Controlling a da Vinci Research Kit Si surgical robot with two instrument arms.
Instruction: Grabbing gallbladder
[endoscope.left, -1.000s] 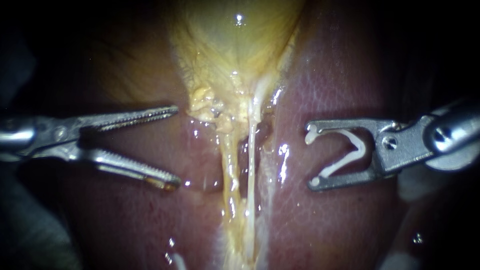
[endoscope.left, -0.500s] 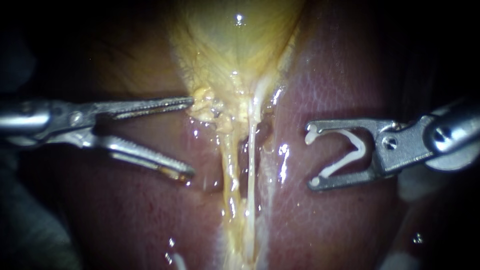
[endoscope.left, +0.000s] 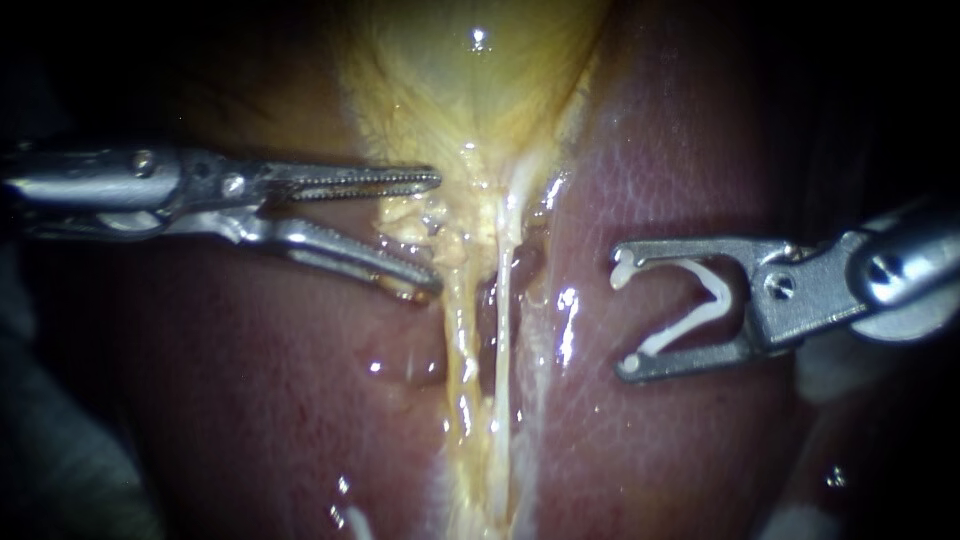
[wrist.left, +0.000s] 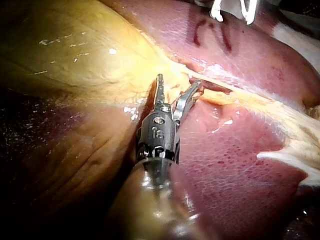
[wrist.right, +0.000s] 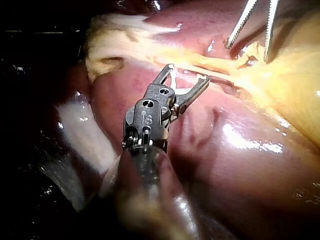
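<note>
My left instrument (endoscope.left: 432, 232) is lying in from the left with its toothed jaws parted about halfway: released, gripping nothing. The jaws are straddling the lumpy yellow tissue (endoscope.left: 425, 222) at the narrow lower end of the gallbladder (endoscope.left: 470, 90). The upper jaw is lying along that lump's top edge. The lower jaw is sitting under it against the wet liver (endoscope.left: 680, 180), tip just beside the two pale strands (endoscope.left: 500, 340) running down from the gallbladder's neck. Can't tell if the upper jaw is touching or only overlapping. The left wrist view is showing the same: left instrument (wrist.left: 178, 82) jaws in a V, tips sitting at the seam where the yellow gallbladder (wrist.left: 75, 55) is meeting the red liver (wrist.left: 240, 165), tissue in the gap but not pinched. My right instrument (endoscope.left: 622, 315) is hanging well apart on the far side of the strands, over the liver. Its jaws are standing wide but carrying an open white clip (endoscope.left: 685, 325), one leg seated along each jaw, so it is grasping the clip. In the right wrist view, the right instrument (wrist.right: 188, 72) is sitting over the liver (wrist.right: 240, 150), with the left instrument's jaws ahead of it, by the gallbladder (wrist.right: 295, 75).
</note>
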